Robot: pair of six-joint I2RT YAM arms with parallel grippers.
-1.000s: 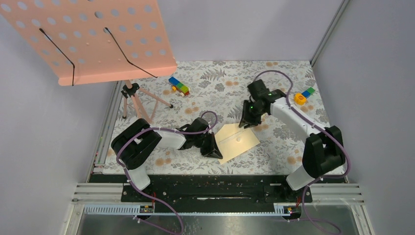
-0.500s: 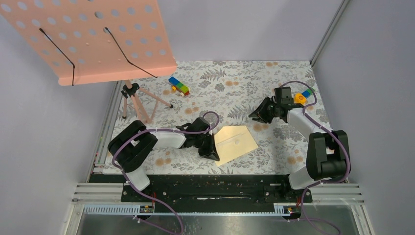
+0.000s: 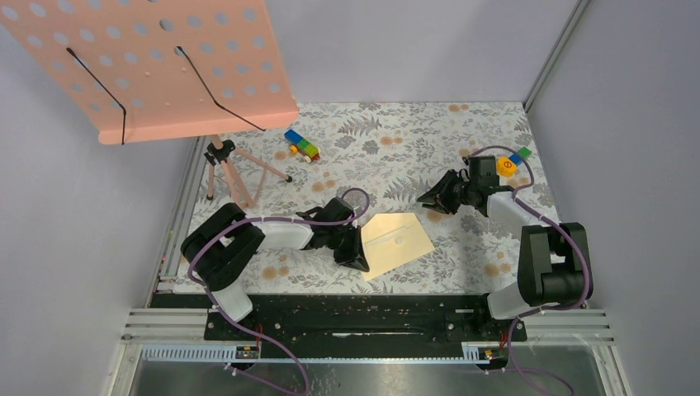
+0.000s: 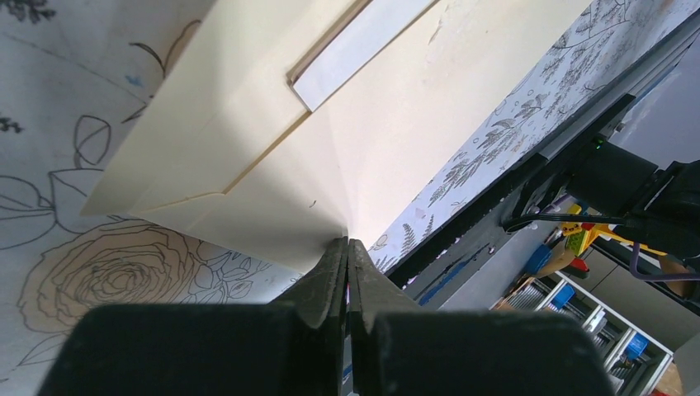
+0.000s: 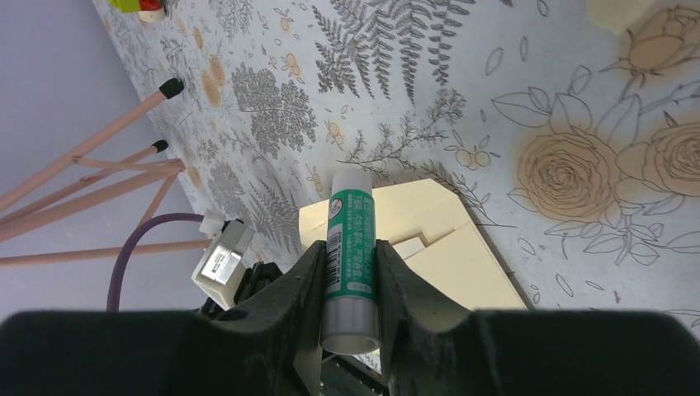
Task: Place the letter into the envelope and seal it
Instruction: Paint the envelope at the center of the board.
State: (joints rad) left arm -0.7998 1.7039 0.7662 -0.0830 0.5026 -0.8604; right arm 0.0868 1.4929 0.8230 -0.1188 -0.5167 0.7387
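Envelope (image 3: pixel 398 242) is pinched at its corner by outstretched left fingers (image 4: pixel 326 276); right fingers (image 5: pixel 305 280), off aside, clamp a glue stick (image 5: pixel 351 247).

Jaws of left gripper (image 4: pixel 347 245) pinch envelope (image 4: pixel 396 124) corner.

Worktop (image 3: pixel 388 140): pale cover printed with grey ferns and tan roses.
Walls (image 3: pixel 396 49): plain, pale lilac-grey, on the far, left and right sides.
Perforated panel (image 3: pixel 157 66): peach, tilted, over the far left corner, on a peach tripod (image 3: pixel 231 177).
Aluminium rails (image 3: pixel 371 326): along the near edge.
Lighting: even, soft shadows.
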